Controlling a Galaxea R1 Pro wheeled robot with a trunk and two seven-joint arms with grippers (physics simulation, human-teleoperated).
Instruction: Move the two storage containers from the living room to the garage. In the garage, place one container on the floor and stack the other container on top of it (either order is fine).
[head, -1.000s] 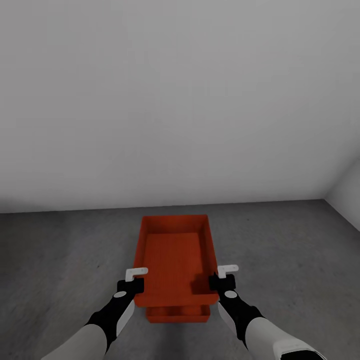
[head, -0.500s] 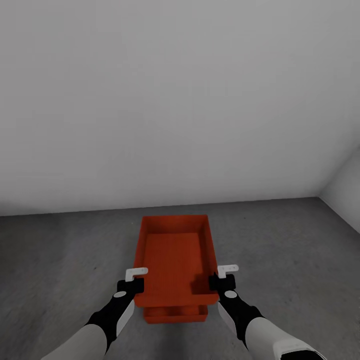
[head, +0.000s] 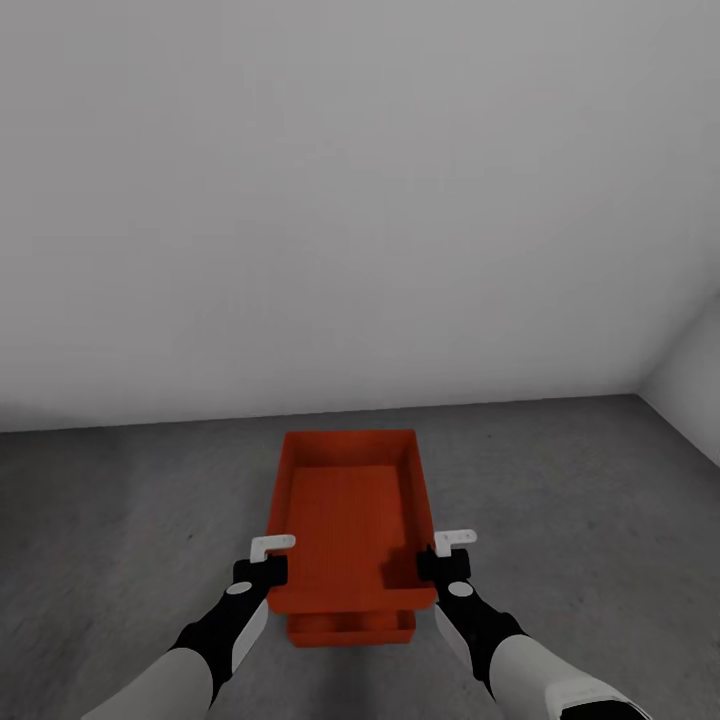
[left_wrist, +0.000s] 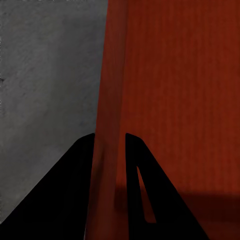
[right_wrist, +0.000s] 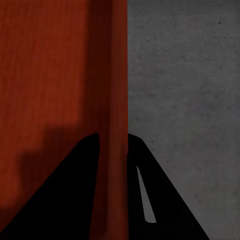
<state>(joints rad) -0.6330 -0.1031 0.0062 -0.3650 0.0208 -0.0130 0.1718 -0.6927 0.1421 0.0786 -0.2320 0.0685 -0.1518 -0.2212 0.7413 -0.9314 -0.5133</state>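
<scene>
Upper container (head: 345, 515): held over the lower one, both side walls gripped near its near end.
Lower container (head: 350, 628): on the garage floor (head: 120, 520); mostly hidden, its near edge alone peeks out.
Left gripper (head: 263, 560): jaws clamped across the left wall (left_wrist: 111, 100).
Right gripper (head: 445, 553): jaws clamped across the right wall (right_wrist: 116, 90).
Contact between bins: cannot tell.
Backdrop: plain white wall (head: 360, 200).

Upper bin (head: 350, 520): hanging over the lower bin (head: 350, 628), which is sitting on the grey floor (head: 120, 520).
Left claw (head: 268, 560): gripping its left wall.
Right claw (head: 440, 555): gripping its right wall.
</scene>
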